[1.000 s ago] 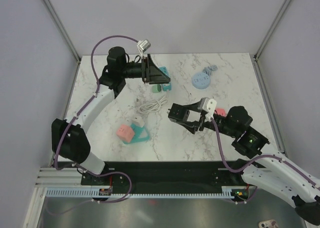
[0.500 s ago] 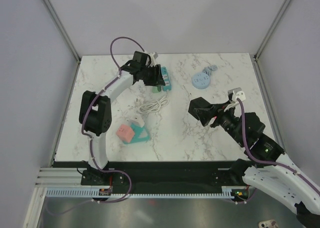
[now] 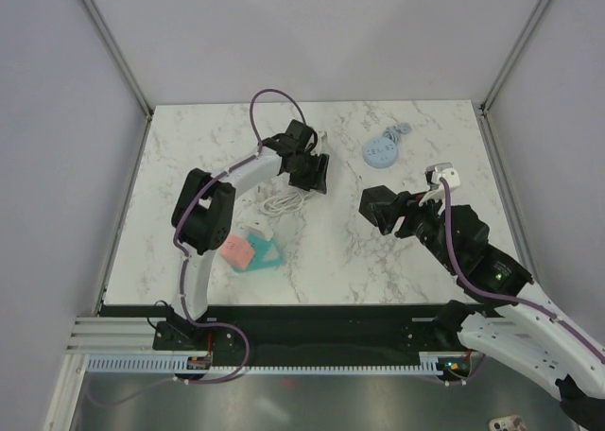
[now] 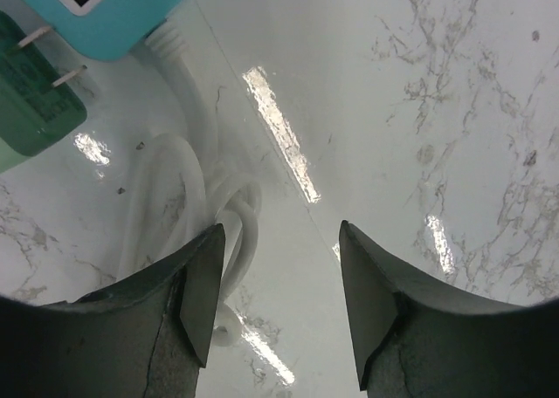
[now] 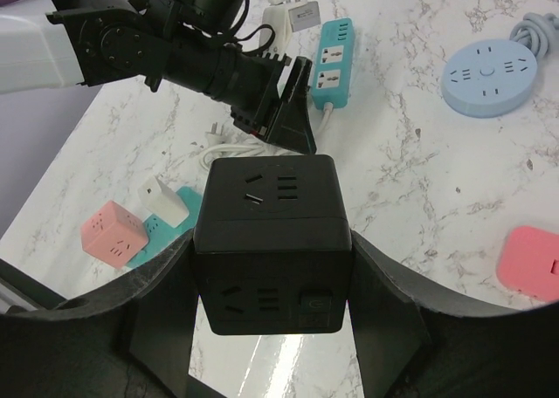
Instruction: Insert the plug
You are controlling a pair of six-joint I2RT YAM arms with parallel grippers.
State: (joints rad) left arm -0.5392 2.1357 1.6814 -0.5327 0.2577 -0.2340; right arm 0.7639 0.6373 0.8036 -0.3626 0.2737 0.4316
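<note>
My right gripper (image 5: 271, 241) is shut on a black cube socket (image 5: 271, 197) and holds it above the table right of centre, as the top view also shows (image 3: 378, 207). My left gripper (image 4: 279, 241) is open and empty, pointing down at the marble just right of a coiled white cable (image 4: 175, 197). In the top view it (image 3: 315, 174) hovers above that coil (image 3: 284, 202). The cable's white plug (image 5: 212, 136) lies at the coil's left end. A green two-prong plug (image 4: 35, 110) lies beside a teal power strip (image 4: 105, 5).
The teal strip (image 5: 336, 62) lies at the back behind the left arm. A blue round socket (image 3: 381, 150) sits back right. A pink cube (image 3: 236, 251), a teal block (image 3: 267, 256) and a white adapter (image 3: 257, 231) sit front left. A pink flat piece (image 5: 533, 263) lies far right.
My left arm has swung from the back left toward the centre and now hovers over the cable coil. My right gripper carried the black cube rightward, then held nearly still.
</note>
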